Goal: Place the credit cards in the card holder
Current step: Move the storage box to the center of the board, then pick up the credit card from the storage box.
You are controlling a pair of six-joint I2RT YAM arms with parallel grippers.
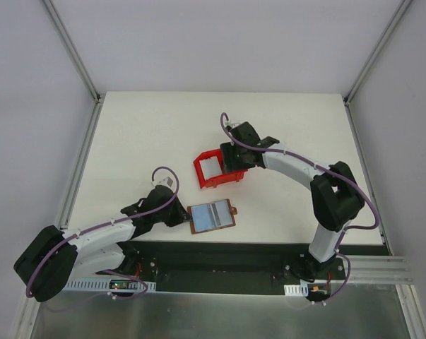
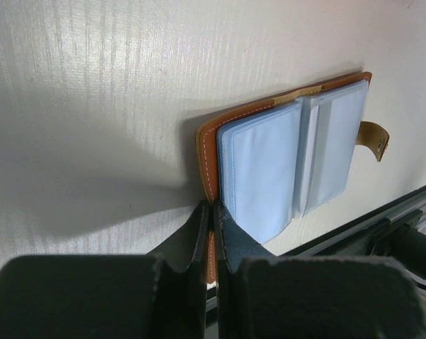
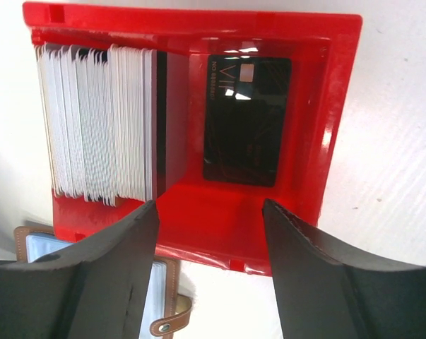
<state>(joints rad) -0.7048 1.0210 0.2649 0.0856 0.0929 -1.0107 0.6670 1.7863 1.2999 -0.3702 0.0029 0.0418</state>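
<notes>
Cards [image 3: 92, 120] stand stacked in the red bin [image 3: 340, 106] beneath the wide-spread, empty right gripper [image 3: 209, 208]; the left gripper [image 2: 211, 212] pinches the card holder [image 2: 258, 169] by its edge.

The card holder [image 1: 212, 216] is laid open on the desk close to the near edge, slightly left of the middle. Its left edge is clamped by the left pincer [image 2: 213, 215]. The bin [image 1: 198, 173] is set just behind it. Inside, credit cards [image 3: 99, 120] are stacked upright, with a single card [image 3: 246, 120] laid flat beside them. The right pincer [image 3: 209, 212] is held above the bin.
</notes>
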